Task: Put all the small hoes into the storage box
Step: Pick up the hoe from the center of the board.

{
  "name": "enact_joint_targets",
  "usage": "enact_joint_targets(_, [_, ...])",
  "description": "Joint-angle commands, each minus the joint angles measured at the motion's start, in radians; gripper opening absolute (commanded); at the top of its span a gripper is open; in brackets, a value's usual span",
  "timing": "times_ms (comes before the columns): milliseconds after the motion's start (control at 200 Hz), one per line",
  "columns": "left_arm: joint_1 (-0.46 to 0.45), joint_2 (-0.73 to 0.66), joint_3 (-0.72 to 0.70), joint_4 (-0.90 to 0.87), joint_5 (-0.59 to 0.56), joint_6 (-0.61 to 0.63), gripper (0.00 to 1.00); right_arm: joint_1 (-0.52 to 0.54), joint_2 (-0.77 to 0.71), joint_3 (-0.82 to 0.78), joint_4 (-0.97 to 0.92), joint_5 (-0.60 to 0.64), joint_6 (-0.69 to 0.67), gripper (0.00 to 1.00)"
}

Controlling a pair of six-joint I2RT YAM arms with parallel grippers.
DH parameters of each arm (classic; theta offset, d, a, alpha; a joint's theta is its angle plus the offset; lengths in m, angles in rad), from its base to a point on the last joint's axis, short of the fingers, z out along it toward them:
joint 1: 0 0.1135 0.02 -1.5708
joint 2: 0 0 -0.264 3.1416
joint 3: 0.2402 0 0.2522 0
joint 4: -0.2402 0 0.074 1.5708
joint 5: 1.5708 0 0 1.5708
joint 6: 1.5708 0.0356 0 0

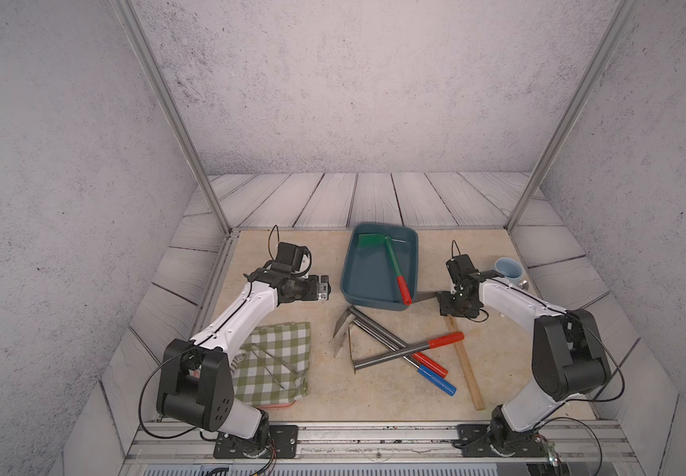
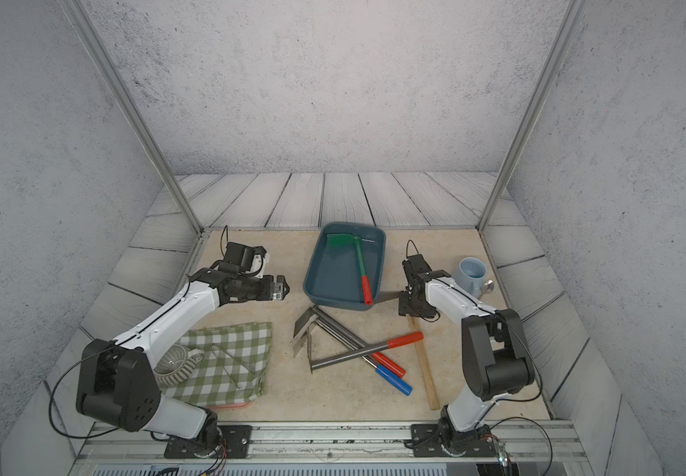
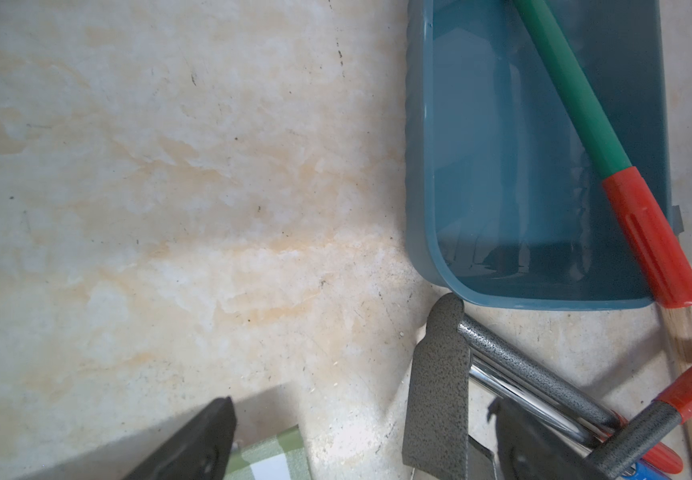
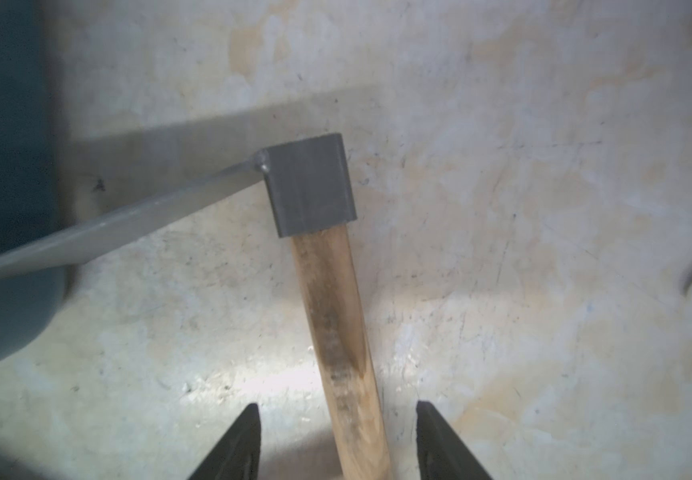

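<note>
Teal-blue plastic is seen in the one storage box [image 1: 374, 304], which is set toward the far edge of the marbled beige surface [image 1: 333, 395]. Five small hoes are counted. One, the green-handled hoe [image 1: 393, 263], is laid inside the box, its green blade at the far wall and its red grip propped on the near rim. Three more, the grey-shafted hoes [image 1: 403, 349], are piled crosswise just in front of the box; two red grips and one blue grip are shown among them. The fifth, the wooden-handled hoe [image 4: 327, 291], is laid on the surface outside the box, beside its near right corner, with the grey blade pointed at that corner. Two claws are in view. The right claw [image 4: 336, 404] is held released astride the wooden handle, a gap being left on each side between the fingers [image 4: 236, 440] and the wood. The left claw [image 3: 361, 403] is spread wide to the left of the box, gripping nothing. One light blue mug [image 1: 508, 268] is stood well right of the box, and one green checked cloth [image 1: 279, 362] is spread well to its near left.
</note>
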Motion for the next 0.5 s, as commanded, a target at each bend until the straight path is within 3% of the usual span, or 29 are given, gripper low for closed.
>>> enact_joint_targets(0, [-0.005, -0.007, 0.018, -0.021, -0.001, 0.005, 0.99, -0.011, 0.023, -0.004, 0.036, -0.022, -0.007, 0.59])
enact_joint_targets(495, [-0.005, 0.005, 0.02, -0.022, 0.0, 0.007, 0.99, -0.014, 0.111, 0.029, 0.055, -0.018, -0.014, 0.52])
